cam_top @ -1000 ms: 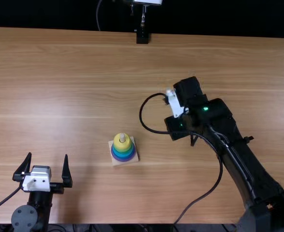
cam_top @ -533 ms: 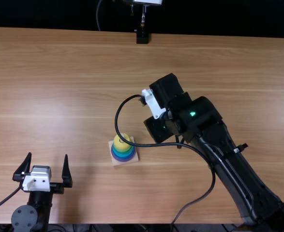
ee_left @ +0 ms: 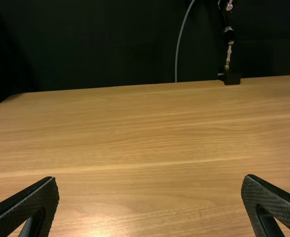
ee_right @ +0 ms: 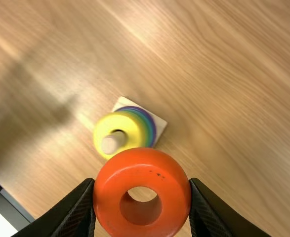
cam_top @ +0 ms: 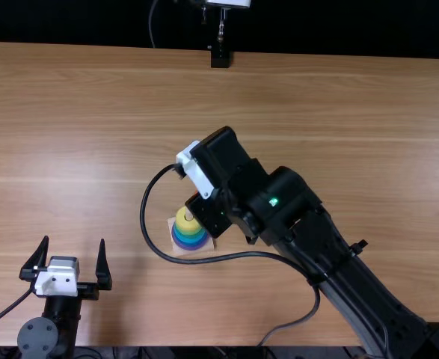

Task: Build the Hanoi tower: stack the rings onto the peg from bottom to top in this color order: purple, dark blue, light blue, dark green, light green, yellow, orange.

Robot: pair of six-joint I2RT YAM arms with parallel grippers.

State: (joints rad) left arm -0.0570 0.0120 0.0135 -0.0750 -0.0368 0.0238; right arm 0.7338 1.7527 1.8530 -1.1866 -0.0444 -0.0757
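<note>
Orange glossy ring (ee_right: 142,170) clamped in right jaws | left jaws apart | step: final placement, apparently | next: centre over pale wooden peg (ee_right: 112,143), lower level, release

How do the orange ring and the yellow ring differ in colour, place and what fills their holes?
The orange ring is gripped in the right pincer; the yellow ring tops the stack on the peg.
Orange is a deep reddish orange, yellow a bright yellow.
The orange ring's hole is empty, while the yellow ring's has the peg through it.
Both are round.
</note>
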